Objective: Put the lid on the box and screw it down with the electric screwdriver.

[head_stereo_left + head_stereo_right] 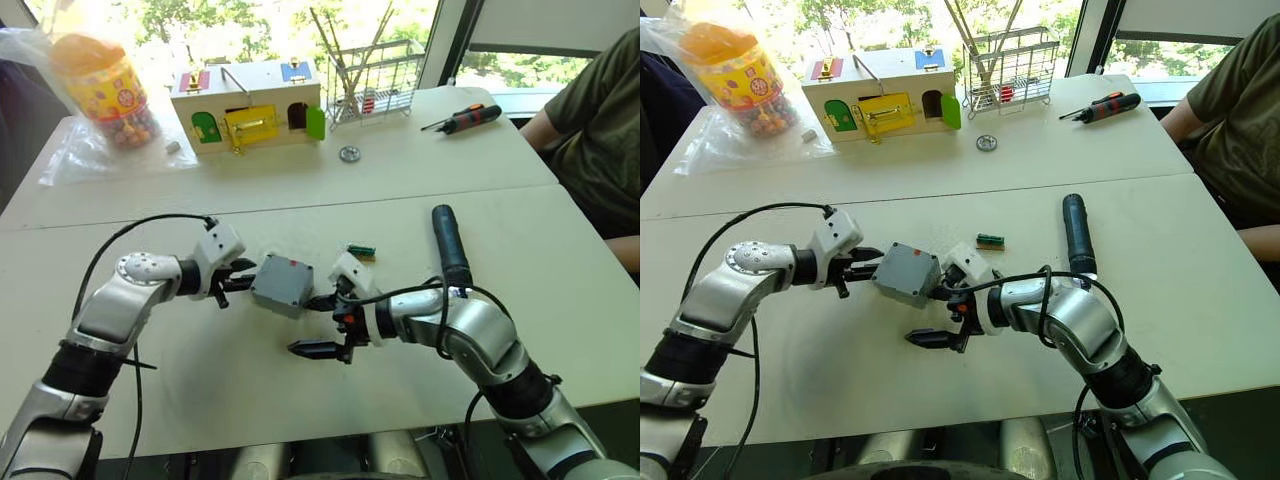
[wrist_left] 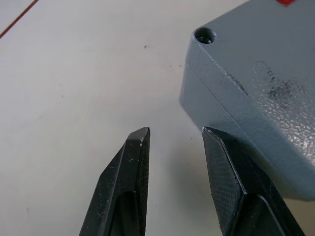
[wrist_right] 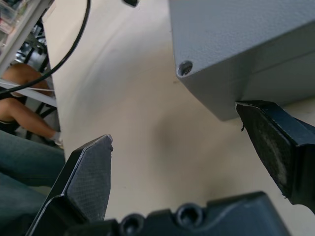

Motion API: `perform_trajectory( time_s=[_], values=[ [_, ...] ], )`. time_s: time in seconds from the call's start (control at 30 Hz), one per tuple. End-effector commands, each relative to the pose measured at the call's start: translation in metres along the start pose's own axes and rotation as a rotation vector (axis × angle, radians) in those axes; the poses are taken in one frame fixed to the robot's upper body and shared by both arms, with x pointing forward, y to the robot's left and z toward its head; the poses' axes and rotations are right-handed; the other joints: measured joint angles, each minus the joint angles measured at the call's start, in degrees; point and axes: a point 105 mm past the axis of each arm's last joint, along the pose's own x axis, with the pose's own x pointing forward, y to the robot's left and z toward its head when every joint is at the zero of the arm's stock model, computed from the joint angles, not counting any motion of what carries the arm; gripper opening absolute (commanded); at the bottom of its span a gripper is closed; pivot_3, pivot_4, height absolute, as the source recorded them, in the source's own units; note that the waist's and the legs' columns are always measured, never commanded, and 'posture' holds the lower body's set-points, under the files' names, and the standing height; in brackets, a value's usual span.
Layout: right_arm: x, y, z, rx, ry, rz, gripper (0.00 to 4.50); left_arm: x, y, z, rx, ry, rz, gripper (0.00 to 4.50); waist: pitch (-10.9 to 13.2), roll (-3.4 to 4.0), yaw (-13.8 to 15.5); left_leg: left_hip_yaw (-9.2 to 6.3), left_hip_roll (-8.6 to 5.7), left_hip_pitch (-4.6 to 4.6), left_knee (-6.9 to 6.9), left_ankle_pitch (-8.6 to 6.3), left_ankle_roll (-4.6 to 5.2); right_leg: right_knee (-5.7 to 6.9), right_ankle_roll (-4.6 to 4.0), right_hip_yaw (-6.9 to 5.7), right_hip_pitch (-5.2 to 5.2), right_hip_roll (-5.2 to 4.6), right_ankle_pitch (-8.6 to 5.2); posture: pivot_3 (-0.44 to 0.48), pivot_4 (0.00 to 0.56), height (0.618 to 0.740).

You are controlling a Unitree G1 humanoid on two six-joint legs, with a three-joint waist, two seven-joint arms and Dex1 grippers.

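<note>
Mid-table, closed box (image 1: 283, 285) w/ lid (image 2: 266, 64) on is flanked by both grippers: left gripper (image 1: 238, 277) slightly parted, right gripper (image 1: 322, 325) wide apart; nothing gripped. Electric screwdriver (image 1: 450, 245) is lying nearby.

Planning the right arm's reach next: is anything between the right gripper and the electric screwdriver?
Nothing visible: bare table lies between the right gripper and the electric screwdriver, which lies beside that forearm. The small green part sits off that line.

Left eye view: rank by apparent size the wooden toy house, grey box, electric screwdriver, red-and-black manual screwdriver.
1. Wooden toy house with coloured doors, though it stands farthest back.
2. Dark blue-black cylindrical electric screwdriver and small square grey plastic box: too alike to rank.
3. Red-and-black-handled manual screwdriver, but farther away, so unsure.
</note>
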Motion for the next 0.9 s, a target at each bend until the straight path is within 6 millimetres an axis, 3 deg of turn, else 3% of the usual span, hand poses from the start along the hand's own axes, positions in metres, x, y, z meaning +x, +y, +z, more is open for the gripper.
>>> perform_trajectory(
  time_s=[0.03,0.17,0.3,0.5,0.73,0.9],
  values=[
    [0.002,0.012,0.019,-0.035,-0.053,0.024,4.46,0.008,0.001,0.008,0.076,-0.021,-0.029,1.71,0.0,0.00,0.0,0.00,0.00,0.00,0.00,0.00,0.00,0.00,0.00,-0.01,0.00,0.00,0.00,0.000,0.150,0.740],
    [-0.013,0.001,0.018,-0.056,-0.029,-0.039,4.46,0.006,0.012,0.001,0.102,0.008,-0.001,1.71,0.0,-0.01,0.0,0.01,-0.05,0.00,0.03,0.00,0.00,0.00,0.00,-0.02,0.01,0.01,0.00,0.000,0.150,0.740],
    [-0.038,-0.020,0.023,-0.167,0.005,-0.143,4.46,-0.019,0.022,-0.012,0.092,0.059,0.032,1.71,0.0,-0.01,-0.1,0.01,-0.05,0.00,0.03,0.00,0.00,0.00,0.00,-0.02,0.01,0.00,0.00,0.000,0.150,0.740],
    [-0.034,-0.048,0.026,-0.272,0.021,-0.187,4.46,-0.050,-0.013,-0.028,0.025,0.116,-0.091,1.71,0.0,-0.03,-1.6,0.03,0.03,-0.01,-0.21,0.00,0.00,0.02,-0.01,0.03,-0.15,0.00,0.00,0.000,0.150,0.740],
    [-0.017,-0.040,0.026,-0.312,0.020,-0.069,4.46,-0.042,-0.031,-0.020,-0.038,0.058,-0.086,1.71,0.0,-0.04,-0.8,0.02,0.01,-0.01,-0.04,0.00,0.00,0.01,0.00,0.05,-0.02,-0.01,0.00,0.000,0.150,0.740],
    [-0.011,-0.025,0.022,-0.307,0.005,0.017,4.46,-0.031,-0.026,-0.015,-0.024,0.036,-0.061,1.71,0.0,-0.04,-0.2,0.02,0.01,-0.01,-0.06,0.00,0.00,0.00,0.00,0.04,-0.05,0.00,0.00,0.000,0.150,0.740]
  ],
)
